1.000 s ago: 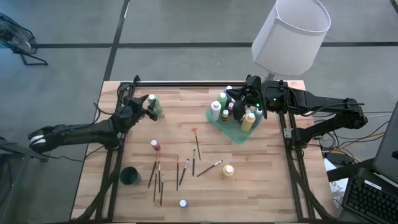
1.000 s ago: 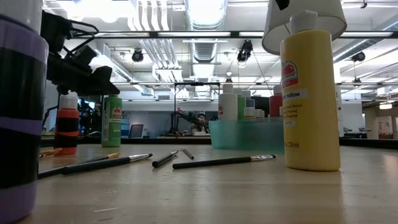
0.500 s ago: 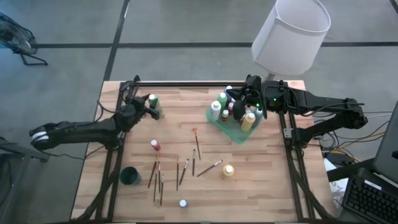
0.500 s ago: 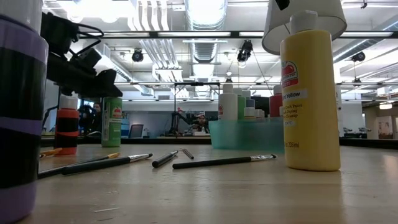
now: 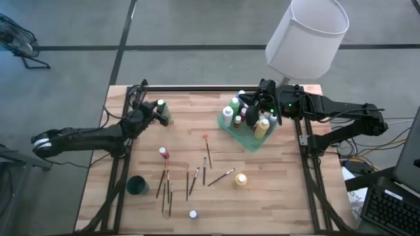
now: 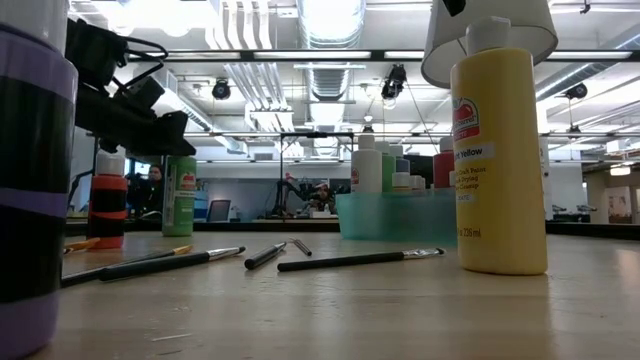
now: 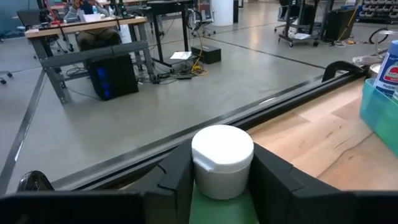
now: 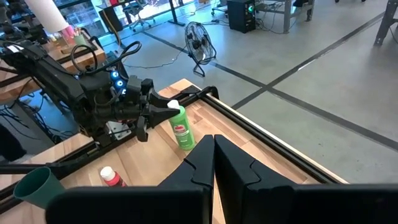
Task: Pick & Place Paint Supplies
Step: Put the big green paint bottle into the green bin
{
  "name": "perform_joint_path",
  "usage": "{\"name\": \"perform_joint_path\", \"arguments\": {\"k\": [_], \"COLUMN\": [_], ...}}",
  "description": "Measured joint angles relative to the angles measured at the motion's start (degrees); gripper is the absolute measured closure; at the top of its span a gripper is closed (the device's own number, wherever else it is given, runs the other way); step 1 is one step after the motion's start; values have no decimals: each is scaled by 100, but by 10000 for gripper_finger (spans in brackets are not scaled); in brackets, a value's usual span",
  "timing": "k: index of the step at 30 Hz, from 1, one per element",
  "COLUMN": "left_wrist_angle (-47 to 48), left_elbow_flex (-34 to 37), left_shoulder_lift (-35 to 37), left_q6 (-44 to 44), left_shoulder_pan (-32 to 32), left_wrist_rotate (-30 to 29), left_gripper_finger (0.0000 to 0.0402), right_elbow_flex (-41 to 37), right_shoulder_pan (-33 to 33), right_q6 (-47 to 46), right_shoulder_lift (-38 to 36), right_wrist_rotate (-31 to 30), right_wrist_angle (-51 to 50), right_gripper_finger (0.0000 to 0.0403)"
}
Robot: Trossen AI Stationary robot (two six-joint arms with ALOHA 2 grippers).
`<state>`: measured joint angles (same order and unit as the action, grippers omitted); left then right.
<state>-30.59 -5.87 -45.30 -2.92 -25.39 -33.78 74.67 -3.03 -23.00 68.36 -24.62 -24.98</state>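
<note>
- Two arms share the wooden table (image 5: 197, 128). The left one reaches in low from the left side because the loose supplies on that half are its to collect. The right one is parked at the far right, out of its way.
- One translucent green tray (image 5: 248, 142) sits far right. Several bottles already stand upright in it, so I take it as the drop point.
- My right gripper (image 8: 214, 140) hangs over that tray, pinched closed and empty. I judge it is just waiting.
- My left gripper (image 7: 222, 183) is at the far left, straddling the green bottle (image 7: 222, 163). Its fingers (image 7: 178, 180) sit against both sides of the white cap, a narrow clamp on it as far as I can see. It grips high so the bottle hangs upright for the carry, and the bottle has not left the wood.
- One yellow bottle (image 5: 241, 180) stands near the front right of centre, a red bottle (image 5: 163, 153) left of centre, and a small white-capped bottle (image 5: 193, 214) at the near edge. All are well apart, which leaves room to approach each.
- One dark green cup (image 5: 137, 185) stands near left.
- Several brushes (image 5: 190, 180) lie flat and scattered in the near middle. They will call for low, careful pinches.
</note>
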Motion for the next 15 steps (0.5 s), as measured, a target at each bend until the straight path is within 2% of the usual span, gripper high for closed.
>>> {"name": "perform_joint_path", "arguments": {"k": [7,15], "left_wrist_angle": [5,5], "left_elbow_flex": [0,0], "left_shoulder_lift": [0,0], "left_q6": [19,24], "left_shoulder_pan": [0,0], "left_wrist_rotate": [-20,63], "left_gripper_finger": [258,277], "right_elbow_flex": [0,0], "right_shoulder_pan": [0,0], "right_q6": [0,2], "right_shoulder_lift": [0,0], "right_wrist_rotate": [0,0], "right_wrist_angle": [-2,-2], "right_gripper_finger": [394,394]}}
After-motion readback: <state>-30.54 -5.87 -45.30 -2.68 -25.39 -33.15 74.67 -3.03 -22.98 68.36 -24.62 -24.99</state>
